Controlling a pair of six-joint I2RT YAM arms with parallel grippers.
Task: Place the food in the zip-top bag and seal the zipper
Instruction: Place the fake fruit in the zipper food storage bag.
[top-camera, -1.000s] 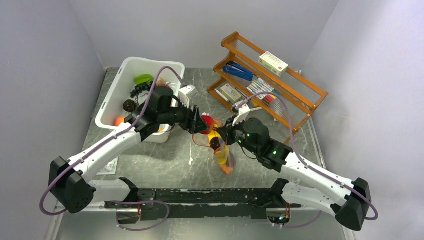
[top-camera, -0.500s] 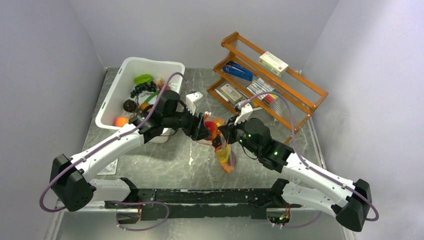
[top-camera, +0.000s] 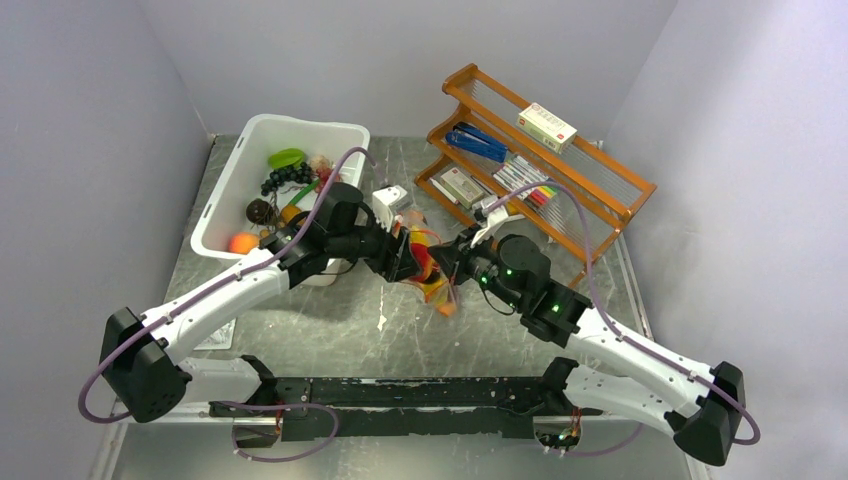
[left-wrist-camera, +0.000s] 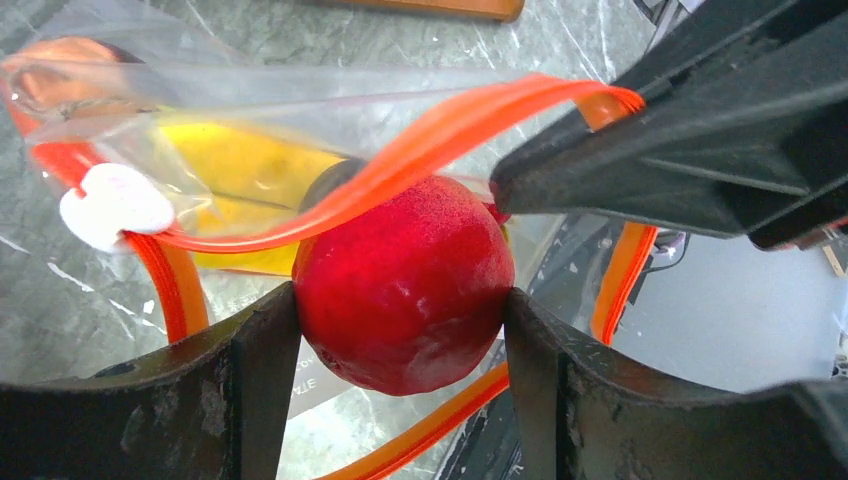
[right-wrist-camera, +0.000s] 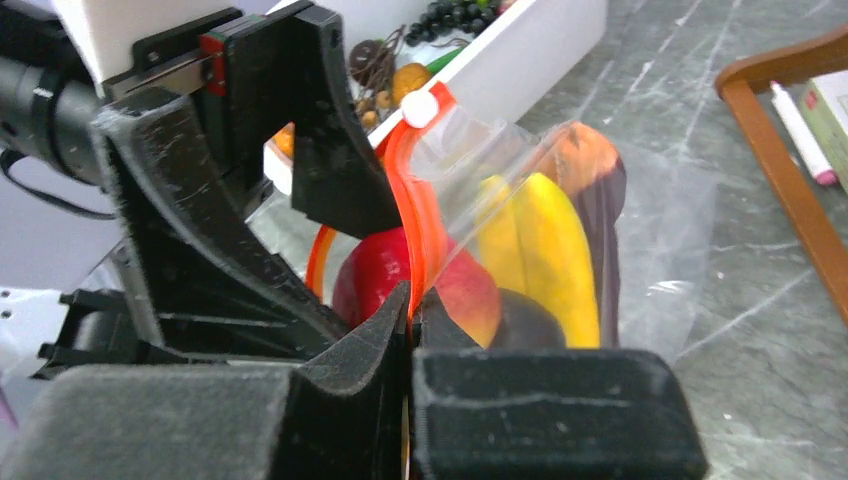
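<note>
- Near edge: your two arm bases sit on the table (top-camera: 330, 322). Both arms reach fwd and meet mid-table.
- R gripper (right-wrist-camera: 411, 300): fingers pinched tight together on one lip of the zipper (right-wrist-camera: 415, 215). The bag (right-wrist-camera: 662, 235) hangs from that grip. Can't tell if its bottom touches the table.
- L gripper (left-wrist-camera: 400, 305): fingers part-spread and clamped on a red fruit (left-wrist-camera: 405, 270), one pad on each side.
- The fruit is right at the bag mouth. One zipper lip runs across its top, the other passes under it. Mouth is open, not sealed.
- Slider (left-wrist-camera: 112, 205): white tab at the mouth end away from the R fingers.
- Already in the bag: banana (right-wrist-camera: 545, 250), and a dark slab w/ orange rim (right-wrist-camera: 598, 185) beside it. A dark round piece (right-wrist-camera: 525, 322) sits low next to the banana; can't ID it.
- Farther back, L side: white bin (top-camera: 228, 190), just behind the L wrist. It holds grapes (top-camera: 288, 176), an orange fruit (top-camera: 240, 242), a green piece (top-camera: 287, 157) and other bits too small to tell.
- Far R: wooden rack (top-camera: 462, 85), tilted, w/ boxes and pens on its shelves. It is well apart from the bag.
</note>
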